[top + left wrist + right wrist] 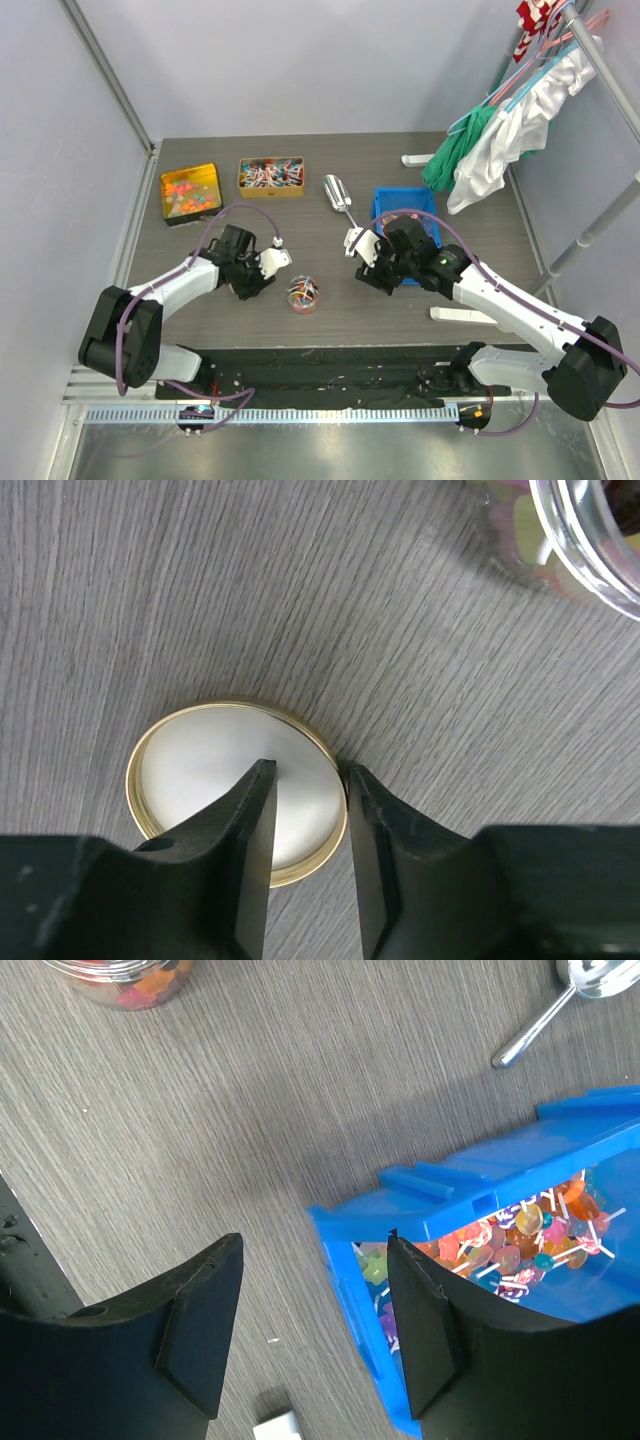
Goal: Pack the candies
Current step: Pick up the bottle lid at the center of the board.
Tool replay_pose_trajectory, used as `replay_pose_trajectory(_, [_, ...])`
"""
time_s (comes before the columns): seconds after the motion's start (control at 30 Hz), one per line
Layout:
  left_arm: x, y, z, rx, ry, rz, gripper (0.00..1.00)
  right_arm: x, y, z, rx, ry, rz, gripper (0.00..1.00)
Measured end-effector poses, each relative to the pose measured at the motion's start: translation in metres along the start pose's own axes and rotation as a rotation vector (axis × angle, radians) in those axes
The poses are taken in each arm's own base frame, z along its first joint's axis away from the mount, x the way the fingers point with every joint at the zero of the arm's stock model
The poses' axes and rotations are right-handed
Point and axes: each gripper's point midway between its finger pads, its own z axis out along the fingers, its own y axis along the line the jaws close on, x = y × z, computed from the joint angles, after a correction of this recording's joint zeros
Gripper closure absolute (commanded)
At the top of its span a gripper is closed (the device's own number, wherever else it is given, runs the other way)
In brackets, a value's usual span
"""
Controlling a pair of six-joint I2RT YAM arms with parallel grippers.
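The left hand (310, 770) stood narrow, its two dark fingers (240, 830) set astride the edge of a gold-rimmed lid (210, 760). One finger was over the lid's white lining and the other was just outside the rim. A slim gap showed between them, with nothing pinched. The lid lay flat on the grey wood-grain counter (200, 600). In the upper right corner of the left wrist view was the curved wall of a clear jar (590, 550).

The right hand (313, 1245) stood wide with nothing between its fingers. It hung over the counter at the near corner of a blue bin (470, 1185). Candies (510, 1245) on white sticks were heaped inside that bin, orange, pink and yellow. A metal scoop (535, 1025) lay at the upper right of the right wrist view.

In the top external view the jar stood at centre frame between the two hands, partly filled with mixed candies. Toward the upper left sat a yellow tin (163, 185) of orange and red pieces. Just right of it was a second tin (243, 175) of red, blue and white wrapped ones.
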Motion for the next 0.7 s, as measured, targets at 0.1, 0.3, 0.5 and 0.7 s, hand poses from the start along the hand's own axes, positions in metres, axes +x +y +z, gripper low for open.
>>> replay_pose_trajectory(0.1, [-0.0006,0.0009,0.0003,-0.007,0.0,0.006,0.62,-0.0001,0.0001,0.0004,0.0,-0.002,0.0,0.36])
replay_pose_trajectory(0.3, [-0.0009,0.0022,0.0011,-0.013,0.007,0.01,0.57,0.002,0.0015,0.0015,-0.004,0.002,0.001,0.36])
replay_pose_trajectory(0.5, [-0.0048,0.0025,0.0033,-0.002,0.012,0.014,0.88,0.003,0.0021,0.0018,-0.006,0.004,0.001,0.36])
replay_pose_trajectory(0.7, [-0.0072,0.0018,0.0044,0.012,0.015,0.018,1.0,0.0033,0.0022,0.0019,-0.006,0.005,0.001,0.36])
